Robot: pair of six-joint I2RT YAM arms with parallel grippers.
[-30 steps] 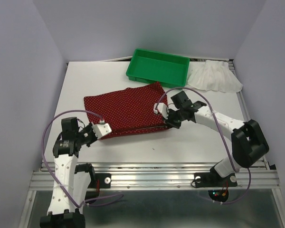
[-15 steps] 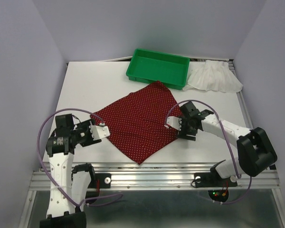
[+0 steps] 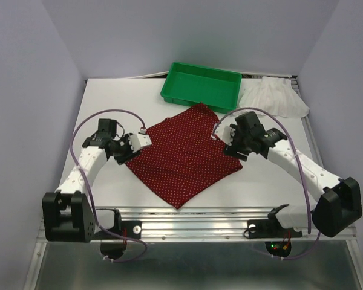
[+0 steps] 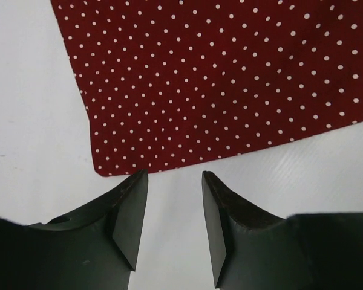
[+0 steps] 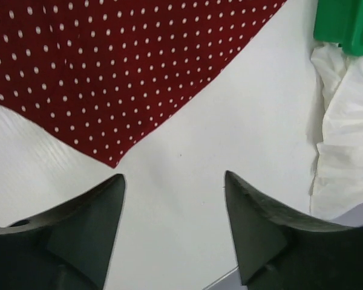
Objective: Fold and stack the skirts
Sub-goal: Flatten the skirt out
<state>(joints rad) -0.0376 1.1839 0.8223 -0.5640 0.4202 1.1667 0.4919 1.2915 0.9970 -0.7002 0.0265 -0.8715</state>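
The dark red dotted skirt (image 3: 181,154) lies flat on the white table as a diamond, one corner pointing at the front edge. My left gripper (image 3: 135,144) sits at its left corner, open, with only bare table between the fingers; the skirt's corner (image 4: 103,169) lies just ahead of the left fingertip. My right gripper (image 3: 225,136) hovers at the skirt's right side, open and empty, the red skirt's edge (image 5: 112,158) just ahead of it. The white ruffled skirt (image 3: 272,98) lies bunched at the back right, and in the right wrist view this white skirt (image 5: 348,133) fills the right edge.
A green plastic tray (image 3: 201,86) stands at the back middle, touching the red skirt's far corner; the tray's corner (image 5: 348,24) shows in the right wrist view. The table's metal front rail (image 3: 193,226) runs between the arm bases.
Both grippers have opened and let go of the red skirt. It lay as a folded band a second ago and now lies spread as a diamond. Both arms moved away from the front edge.
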